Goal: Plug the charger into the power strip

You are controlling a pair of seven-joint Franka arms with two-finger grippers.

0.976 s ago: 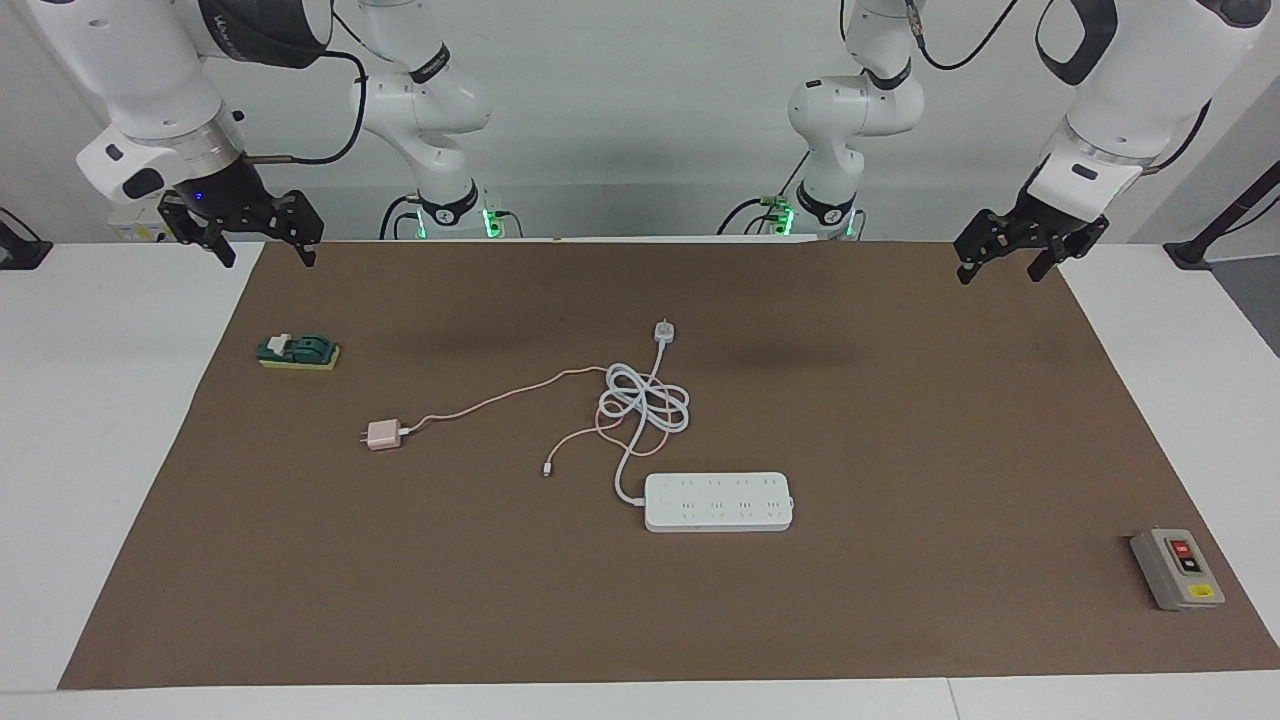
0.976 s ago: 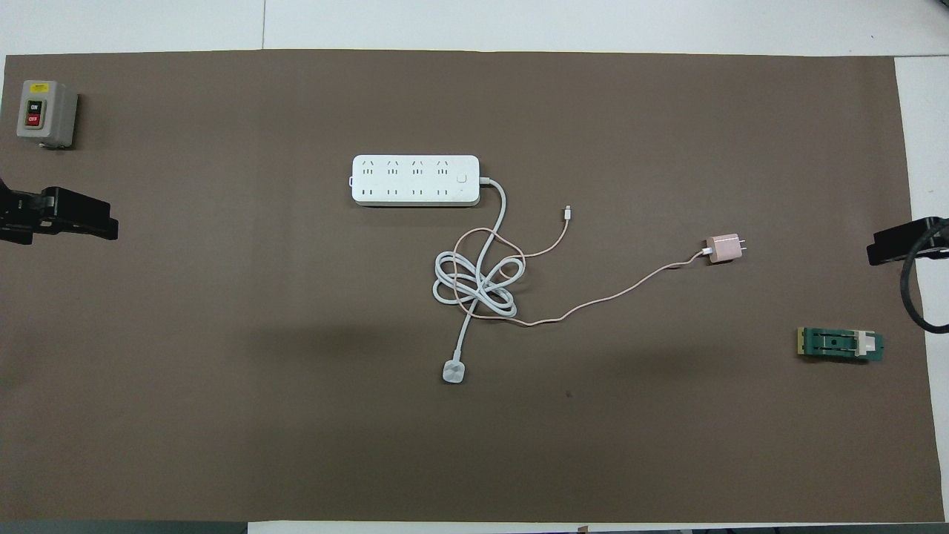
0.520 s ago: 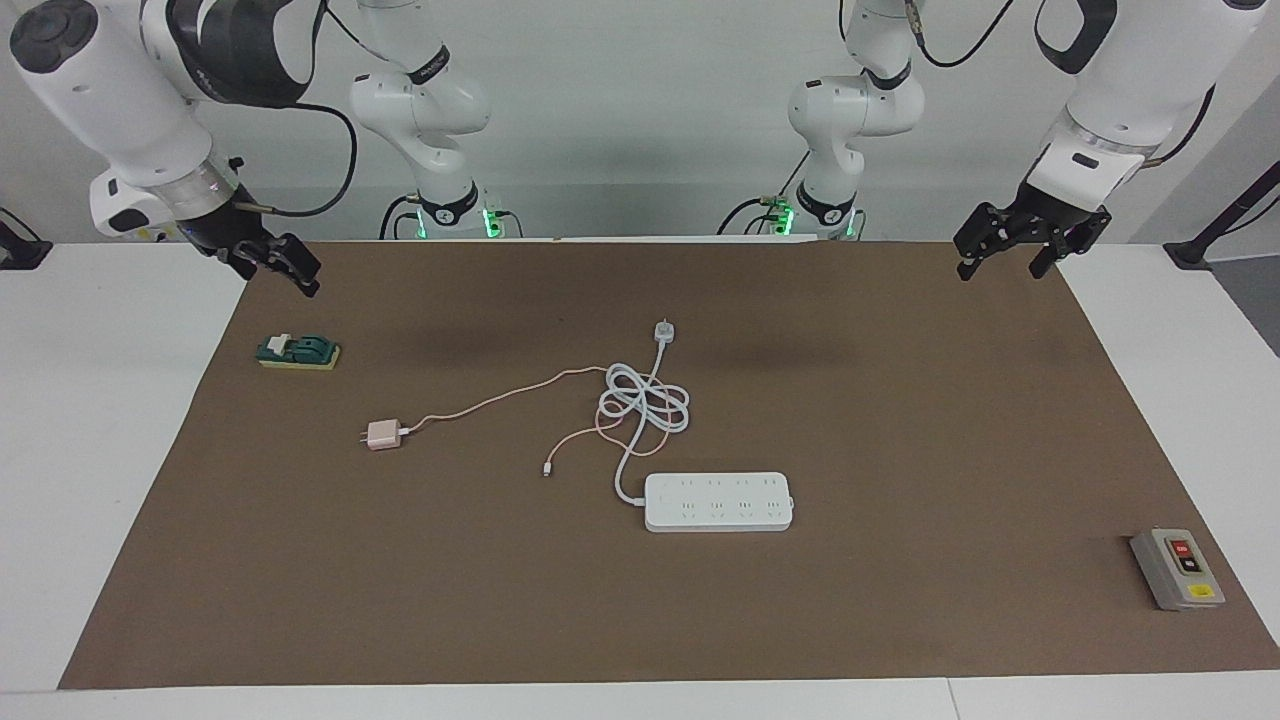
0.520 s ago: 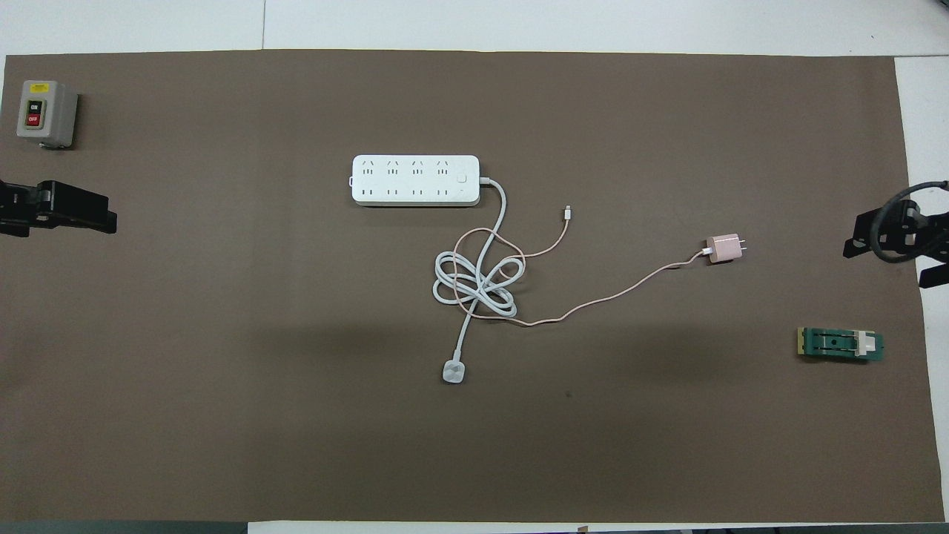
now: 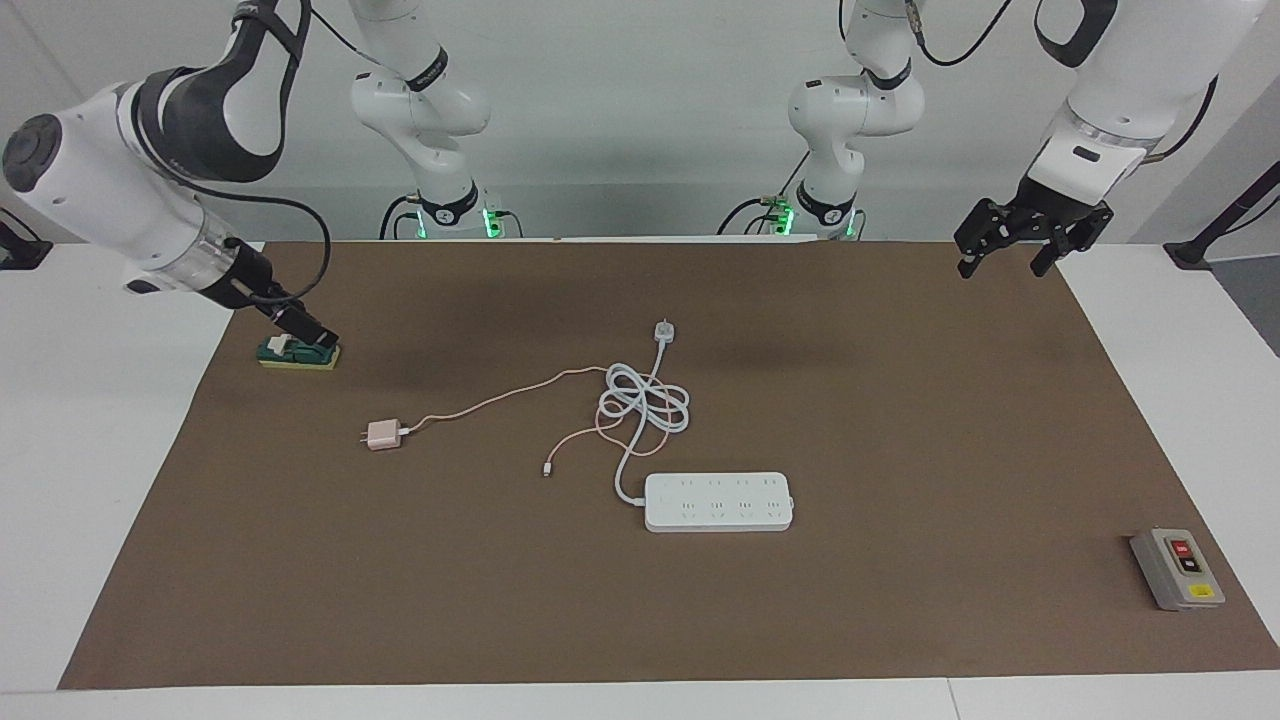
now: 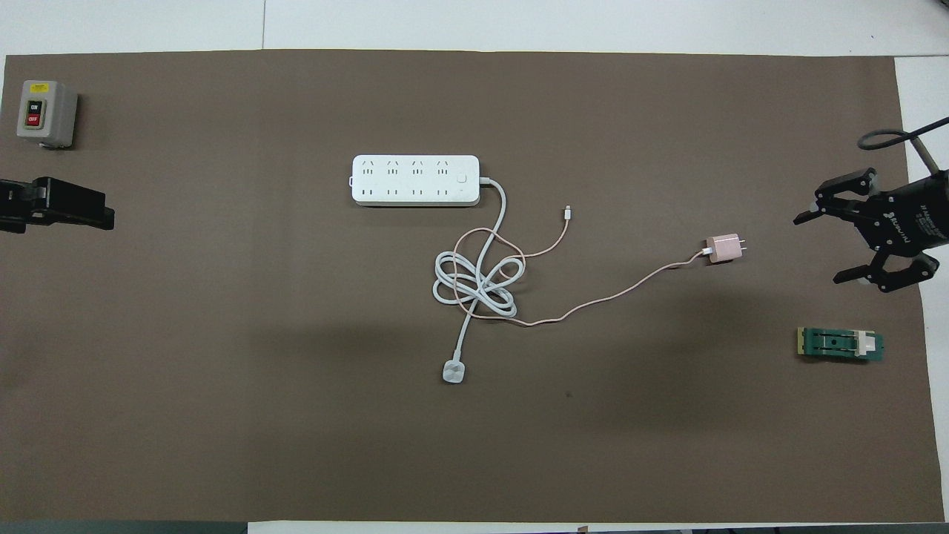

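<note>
You are looking at a table covered by a brown mat [image 5: 900, 600], with nothing yet plugged in and every step of the task ahead of you. The charger [image 5: 381, 435], a small pale-pink cube, lies flat on the mat toward the right arm's end of the table, its prongs pointing away from the strip and its thin pink cable [image 5: 490, 403] trailing toward the middle. The power strip [image 5: 718, 501] lies mid-table, farther from the robots than the charger, sockets facing up and none occupied. Its thick white cord [image 5: 643, 405] is bunched in loose loops between strip and robots, ending in a white plug [image 5: 665, 331], and the pink cable runs through those loops. Your right gripper [image 6: 845, 239] is raised over the mat's edge at its own end, fingers spread apart and holding nothing, well apart from the charger. Your left gripper [image 5: 1030, 243] waits over the opposite edge of the mat, fingers also apart and empty. A green switch block [image 5: 298, 352] sits near the right gripper, and a grey button box [image 5: 1177, 569] rests at the left arm's end. Reaching, grasping, carrying and inserting all remain.
</note>
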